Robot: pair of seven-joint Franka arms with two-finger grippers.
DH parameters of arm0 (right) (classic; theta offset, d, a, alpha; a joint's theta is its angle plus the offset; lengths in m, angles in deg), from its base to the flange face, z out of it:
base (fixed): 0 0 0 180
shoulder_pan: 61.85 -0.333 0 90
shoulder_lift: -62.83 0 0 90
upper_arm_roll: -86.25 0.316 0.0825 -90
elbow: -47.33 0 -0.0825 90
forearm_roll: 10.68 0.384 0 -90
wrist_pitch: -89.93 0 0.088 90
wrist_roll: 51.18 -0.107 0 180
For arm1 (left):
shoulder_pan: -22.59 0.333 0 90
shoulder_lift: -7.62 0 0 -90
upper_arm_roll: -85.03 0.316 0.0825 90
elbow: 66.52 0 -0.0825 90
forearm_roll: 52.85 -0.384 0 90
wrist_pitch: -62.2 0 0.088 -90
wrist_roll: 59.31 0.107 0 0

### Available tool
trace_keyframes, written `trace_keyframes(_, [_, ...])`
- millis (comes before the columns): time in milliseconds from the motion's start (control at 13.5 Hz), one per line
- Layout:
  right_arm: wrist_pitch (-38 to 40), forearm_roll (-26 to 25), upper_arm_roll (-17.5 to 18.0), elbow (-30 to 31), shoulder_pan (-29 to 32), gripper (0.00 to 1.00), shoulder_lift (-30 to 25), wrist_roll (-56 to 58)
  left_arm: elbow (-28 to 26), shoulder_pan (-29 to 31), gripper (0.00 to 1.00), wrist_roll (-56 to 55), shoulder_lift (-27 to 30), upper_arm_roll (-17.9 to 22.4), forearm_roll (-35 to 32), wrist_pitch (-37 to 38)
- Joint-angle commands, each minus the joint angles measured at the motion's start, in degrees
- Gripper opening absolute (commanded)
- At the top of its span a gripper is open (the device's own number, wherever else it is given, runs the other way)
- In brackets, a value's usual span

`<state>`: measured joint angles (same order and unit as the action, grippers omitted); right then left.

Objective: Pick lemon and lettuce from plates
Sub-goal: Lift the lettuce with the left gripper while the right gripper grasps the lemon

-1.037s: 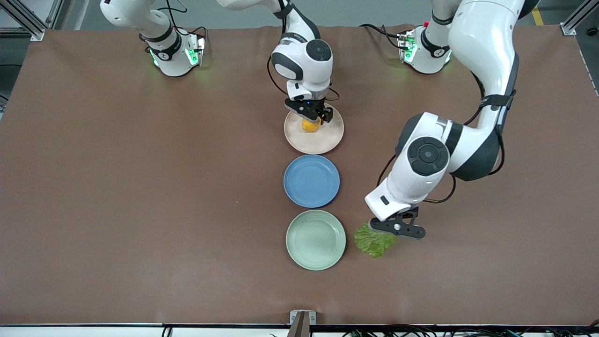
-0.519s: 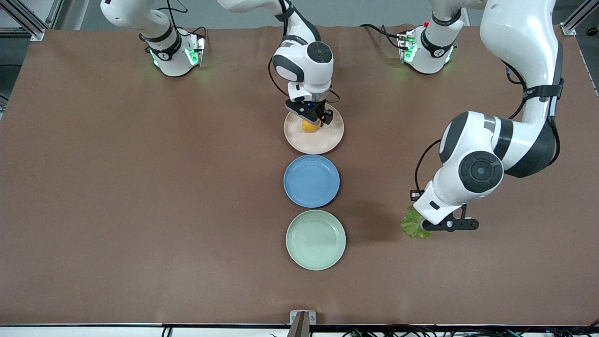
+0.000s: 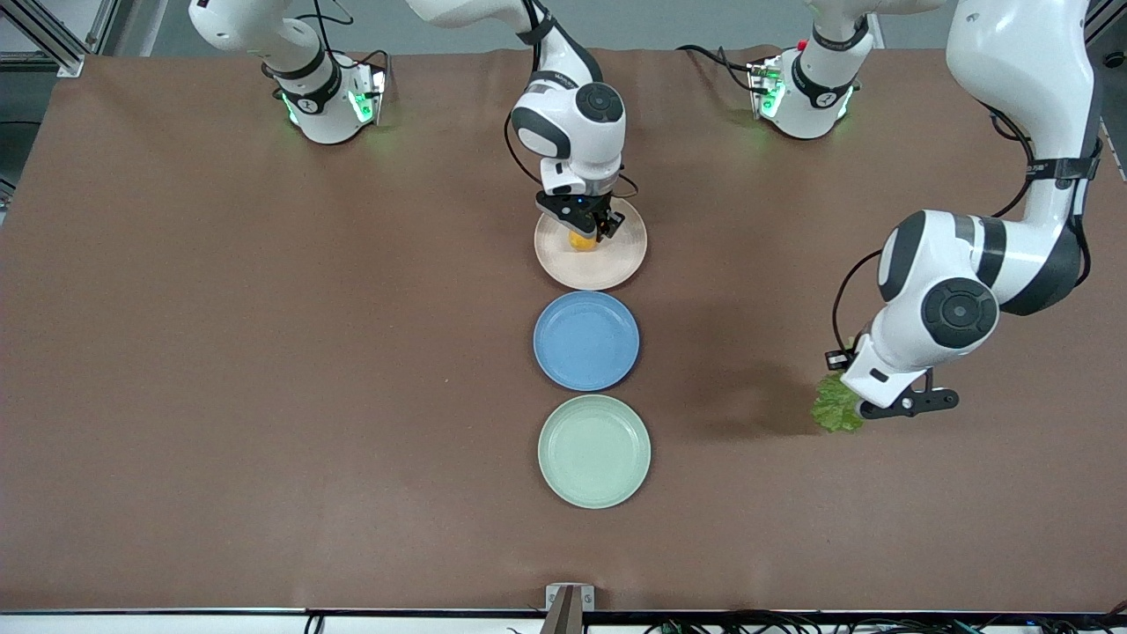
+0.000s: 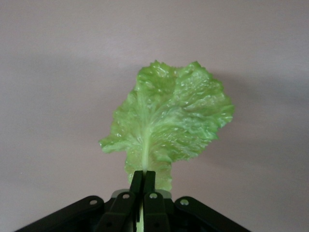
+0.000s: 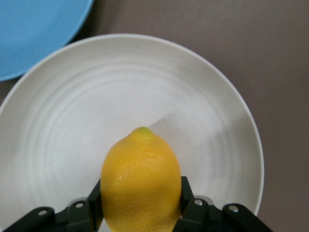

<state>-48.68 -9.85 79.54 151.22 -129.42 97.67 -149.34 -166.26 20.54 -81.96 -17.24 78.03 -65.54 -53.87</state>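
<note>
1. The brown surface (image 3: 264, 352) is being covered by three plates in one row: the beige-pink plate (image 3: 616, 264) is lying farthest from the front camera, the blue plate (image 3: 586, 341) in the middle, and the mint green plate (image 3: 594, 451) nearest. The two arm bases are being seen at the top edge, with grey floor above them.
2. The lemon (image 3: 581, 239) is being gripped by the right gripper (image 3: 585, 222) over the beige-pink plate; the fingers (image 5: 94, 205) are being closed on its two sides. Whether the lemon is touching the plate cannot be told.
3. The lettuce (image 3: 835, 412) is being held by the left gripper (image 3: 867, 407) over bare surface, toward the left arm's end, well apart from the mint green plate. The fingers (image 4: 136, 186) are being pressed together on its stem.
4. Only in the right wrist view is the nubbed end of the lemon (image 5: 141, 188) being shown; its long axis is pointing away from the gripper.
5. Only in the left wrist view are the pale rib and full leaf of the lettuce (image 4: 169, 128) being shown, spreading away from the fingers.
</note>
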Motion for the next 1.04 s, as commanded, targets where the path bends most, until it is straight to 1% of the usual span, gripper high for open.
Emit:
trace_keyframes(0, [1.67, -1.18, 0.21, -0.71, 3.05, 0.01, -1.95, 1.46, -3.00, 1.52, 0.00, -0.47, -0.09, -0.65, -0.94, -3.54])
trace_keyframes(148, [5.96, -1.18, 0.21, -0.62, 6.73, 0.00, -5.64, 10.39, -5.71, 4.67, 0.00, 1.10, -0.63, -0.65, -1.47, -9.41])
trace_keyframes(222, [7.37, -1.10, 0.21, -0.53, 9.62, 0.00, -7.40, 14.79, -6.68, 4.95, 0.00, 2.15, -1.06, -0.65, -1.38, -11.79])
trace_keyframes(444, [8.35, -0.92, 0.29, 0.26, 19.28, 0.00, -11.18, 30.25, -7.65, 5.48, 0.00, 2.52, -1.77, -0.74, -1.38, -12.69])
trace_keyframes(815, [8.97, -0.13, 0.56, 0.79, 36.60, 0.00, -11.55, 58.99, -8.98, 6.44, 0.00, 2.34, -3.70, -0.74, -0.68, -14.62])
trace_keyframes(963, [8.88, -0.13, 0.47, 0.87, 41.53, 0.00, -11.20, 68.58, -9.24, 6.36, 0.00, 1.73, -3.62, -0.92, -0.42, -14.98])
